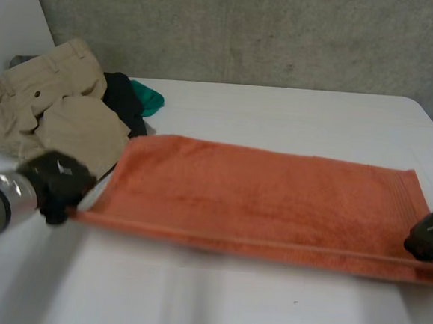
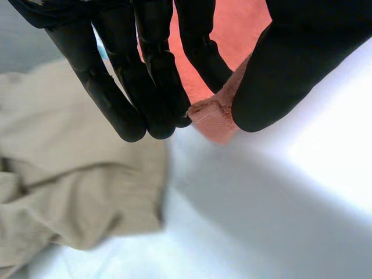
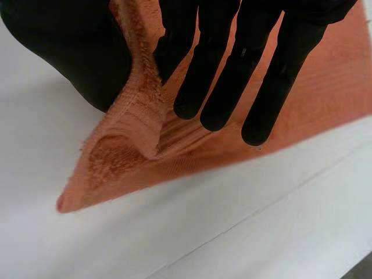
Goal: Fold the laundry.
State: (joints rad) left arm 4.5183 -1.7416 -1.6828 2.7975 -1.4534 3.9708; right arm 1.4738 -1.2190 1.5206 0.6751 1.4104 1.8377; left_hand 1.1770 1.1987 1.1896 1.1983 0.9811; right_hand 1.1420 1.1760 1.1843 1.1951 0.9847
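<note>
First fold in hand: the rectangular orange terry towel [image 1: 266, 200] lies on the white counter [image 1: 213, 304] with its near edge lifted, its near corners pinched (each clamped tight) by the left hand [image 1: 56, 179] at 8 o'clock and the right hand [image 1: 432, 235] at 4 o'clock. Next, probably, both carry that edge toward 12 o'clock.

The towel [image 1: 259, 195] lies spread across the middle of the bench [image 1: 265, 301] with its near edge lifted, its long sides running left to right. The left hand [image 1: 57, 179] pinches its near left corner and the right hand [image 1: 432, 233] its near right corner, where a fold stands up between thumb and fingers [image 3: 221, 87]. Behind and left of the towel lie the trousers [image 1: 41, 103], just beside its far left corner. More clothes [image 1: 131, 101] lie against the trousers' right side, behind the towel. A wall [image 1: 249, 29] stands behind the bench.
</note>
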